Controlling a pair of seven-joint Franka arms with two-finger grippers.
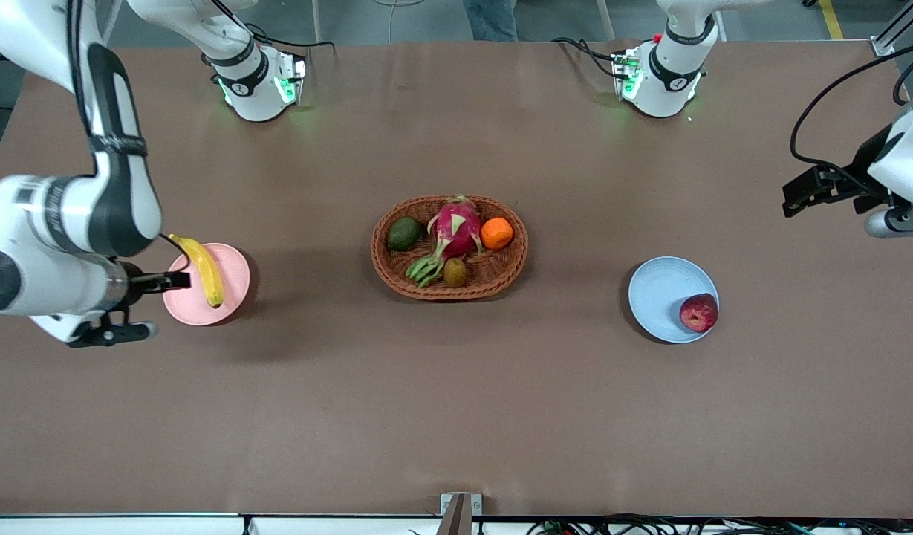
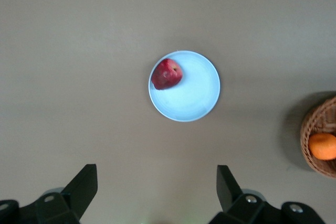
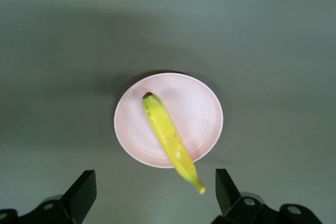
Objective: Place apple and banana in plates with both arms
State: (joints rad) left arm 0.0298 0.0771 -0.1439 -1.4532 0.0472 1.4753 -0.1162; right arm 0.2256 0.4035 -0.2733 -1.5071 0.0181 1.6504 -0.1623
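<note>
The yellow banana (image 1: 200,268) lies across the pale pink plate (image 1: 233,279); in the right wrist view the banana (image 3: 168,136) has one end past the plate's (image 3: 202,109) rim. My right gripper (image 1: 153,303) (image 3: 156,192) is open and empty, up above the table beside the pink plate. The dark red apple (image 1: 698,313) sits at the edge of the light blue plate (image 1: 660,290); the left wrist view shows the apple (image 2: 167,74) on the plate (image 2: 194,93). My left gripper (image 1: 801,197) (image 2: 156,190) is open and empty, raised over the left arm's end of the table.
A brown wicker basket (image 1: 501,275) stands mid-table between the plates, holding a pink dragon fruit (image 1: 456,227), an orange (image 1: 496,232), an avocado (image 1: 405,233) and a kiwi (image 1: 455,272). The basket's rim (image 2: 310,129) and the orange (image 2: 322,146) show in the left wrist view.
</note>
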